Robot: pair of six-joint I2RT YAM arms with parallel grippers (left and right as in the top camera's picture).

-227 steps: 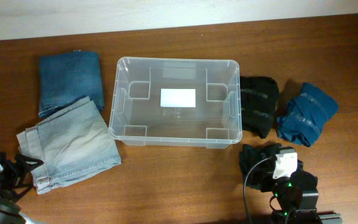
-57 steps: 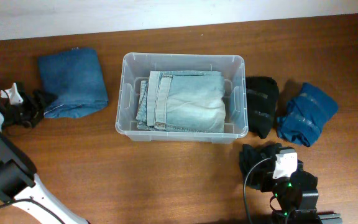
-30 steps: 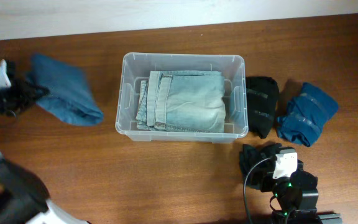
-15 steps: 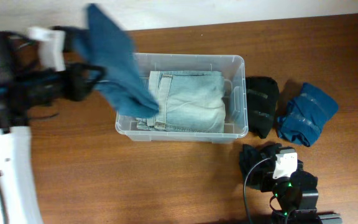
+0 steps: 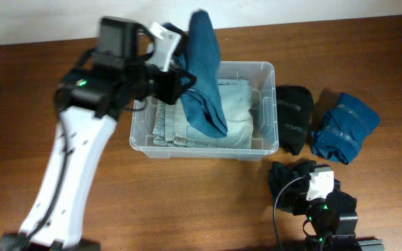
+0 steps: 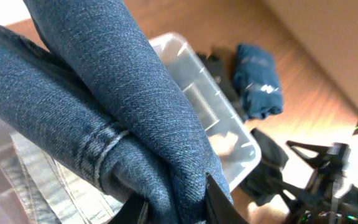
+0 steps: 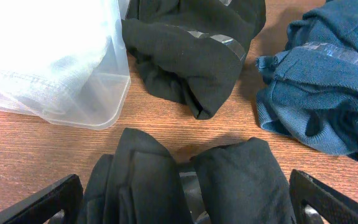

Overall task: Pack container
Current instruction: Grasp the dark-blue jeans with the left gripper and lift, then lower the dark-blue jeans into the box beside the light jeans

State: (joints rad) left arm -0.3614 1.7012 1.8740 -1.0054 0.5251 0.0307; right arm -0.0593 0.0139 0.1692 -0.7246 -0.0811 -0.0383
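**Left arm holds dark jeans above the bin, ready to lay them in**

Overhead view: The container [image 5: 269,104], a large clear plastic rectangular bin, sits at the middle of a brown wooden table [image 5: 187,202]. A folded pair of pale blue jeans [image 5: 241,115] already lies in it. The left gripper [image 5: 178,78] is clamped on a folded pair of dark blue denim jeans [image 5: 206,84], which hangs over the bin's left half. Just right of the bin lie a black folded garment [image 5: 292,118] and a teal folded garment [image 5: 345,127]. The right gripper [image 5: 300,185] rests near the front edge.

Left wrist view: The gripper's fingers pinch the thick denim fold from both sides, and the cloth fills most of the picture. To place it well, the arm should probably carry the bundle further toward the bin's centre, then lower until the denim rests on the pale jeans before letting go. That way no fold drapes over the rim.

Right wrist view: The right gripper's black padded fingers [image 7: 129,180] stand wide apart, holding nothing. The bin's corner, the black garment and the teal one lie ahead.
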